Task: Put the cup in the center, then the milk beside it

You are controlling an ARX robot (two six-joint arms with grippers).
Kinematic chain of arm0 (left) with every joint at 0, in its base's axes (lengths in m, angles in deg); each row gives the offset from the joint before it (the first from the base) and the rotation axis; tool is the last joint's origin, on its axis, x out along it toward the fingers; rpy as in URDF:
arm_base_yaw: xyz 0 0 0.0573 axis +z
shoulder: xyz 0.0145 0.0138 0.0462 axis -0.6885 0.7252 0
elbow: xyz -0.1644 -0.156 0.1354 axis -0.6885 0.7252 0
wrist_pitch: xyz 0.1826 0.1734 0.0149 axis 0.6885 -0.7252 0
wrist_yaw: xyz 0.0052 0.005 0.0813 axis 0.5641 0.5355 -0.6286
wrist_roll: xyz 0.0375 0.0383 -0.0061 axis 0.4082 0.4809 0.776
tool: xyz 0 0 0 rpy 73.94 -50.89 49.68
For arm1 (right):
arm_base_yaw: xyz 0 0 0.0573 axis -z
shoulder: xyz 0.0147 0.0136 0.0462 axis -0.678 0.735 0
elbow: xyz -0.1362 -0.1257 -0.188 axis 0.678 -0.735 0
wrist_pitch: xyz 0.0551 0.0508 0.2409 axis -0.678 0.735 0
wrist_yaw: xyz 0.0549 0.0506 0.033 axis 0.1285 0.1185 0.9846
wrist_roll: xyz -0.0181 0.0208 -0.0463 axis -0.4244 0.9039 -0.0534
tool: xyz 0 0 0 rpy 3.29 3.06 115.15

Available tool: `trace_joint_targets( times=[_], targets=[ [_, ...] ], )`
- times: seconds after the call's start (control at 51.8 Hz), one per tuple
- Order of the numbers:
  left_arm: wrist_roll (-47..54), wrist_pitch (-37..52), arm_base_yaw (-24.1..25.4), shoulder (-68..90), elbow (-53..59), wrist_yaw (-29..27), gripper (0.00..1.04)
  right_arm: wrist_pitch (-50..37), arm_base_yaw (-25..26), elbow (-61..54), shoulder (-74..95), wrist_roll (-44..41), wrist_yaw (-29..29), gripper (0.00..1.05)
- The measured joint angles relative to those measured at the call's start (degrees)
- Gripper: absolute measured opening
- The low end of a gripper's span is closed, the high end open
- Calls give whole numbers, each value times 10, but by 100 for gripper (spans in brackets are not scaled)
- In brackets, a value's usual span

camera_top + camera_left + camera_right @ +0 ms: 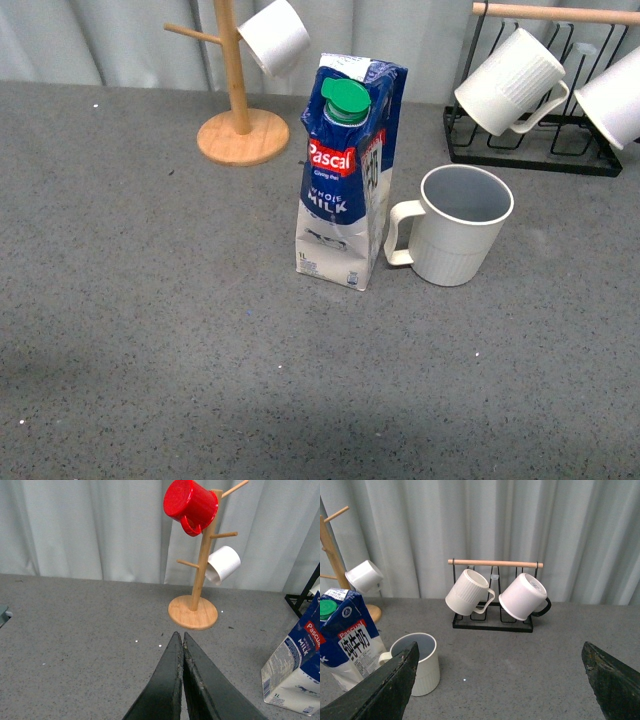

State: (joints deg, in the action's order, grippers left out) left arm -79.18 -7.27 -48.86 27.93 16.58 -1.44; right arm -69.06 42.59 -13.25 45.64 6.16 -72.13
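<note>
The cream ribbed cup [458, 225] stands upright on the dark grey speckled tabletop [150, 300], handle toward the milk carton [347, 170], which stands upright just to its left, nearly touching the handle. Neither arm shows in the front view. In the left wrist view my left gripper [181, 636] is shut and empty over the table, with the milk [296, 667] off to one side. In the right wrist view my right gripper [500, 652] is open and empty, pulled back from the cup [417, 662] and the milk [350, 642].
A wooden mug tree [240, 115] with a small white cup [275, 38] stands at the back left; the left wrist view shows a red mug [191, 505] on it. A black rack [530, 125] holding two white mugs stands at the back right.
</note>
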Motion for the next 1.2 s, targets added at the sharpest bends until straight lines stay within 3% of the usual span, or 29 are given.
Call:
trace_joint_targets(
  times=[0.135, 0.232, 0.869, 1.197],
  targets=[
    [0, -45, 33, -57, 14, 46, 4, 0, 0, 0, 0, 0, 0, 95],
    [0, -79, 50, -100, 21, 49, 4, 0, 0, 0, 0, 0, 0, 95],
    [0, -324, 52, -371, 28, 53, 4, 0, 0, 0, 0, 0, 0, 95],
    [1, -395, 52, -443, 28, 53, 4, 0, 0, 0, 0, 0, 0, 95]
  ],
)
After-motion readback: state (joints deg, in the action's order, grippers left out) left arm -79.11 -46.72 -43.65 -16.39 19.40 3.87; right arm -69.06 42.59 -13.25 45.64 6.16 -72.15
